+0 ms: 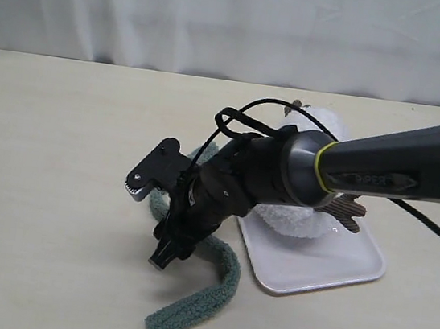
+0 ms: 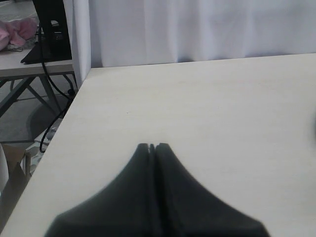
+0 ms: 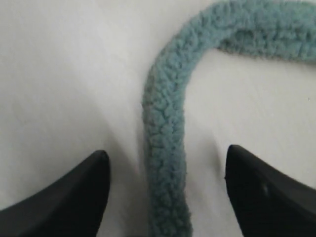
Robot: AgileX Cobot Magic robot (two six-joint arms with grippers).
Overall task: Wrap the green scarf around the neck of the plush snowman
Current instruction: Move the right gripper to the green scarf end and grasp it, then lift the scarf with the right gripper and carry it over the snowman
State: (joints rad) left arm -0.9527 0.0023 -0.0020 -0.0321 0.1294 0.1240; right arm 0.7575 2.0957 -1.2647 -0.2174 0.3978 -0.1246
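Note:
The green scarf lies on the table in a long curve, running from beside the tray toward the front. My right gripper points down over its middle. In the right wrist view this gripper is open, and the scarf runs between the two fingers without touching either. The plush snowman sits on the white tray, mostly hidden behind my right arm. Two brown twig arms show; its neck and face are hidden. My left gripper is shut on nothing over bare table.
A white curtain hangs behind the table. The left wrist view shows the table's side edge, with a desk, cables and floor beyond it. A black cable loops above my right wrist.

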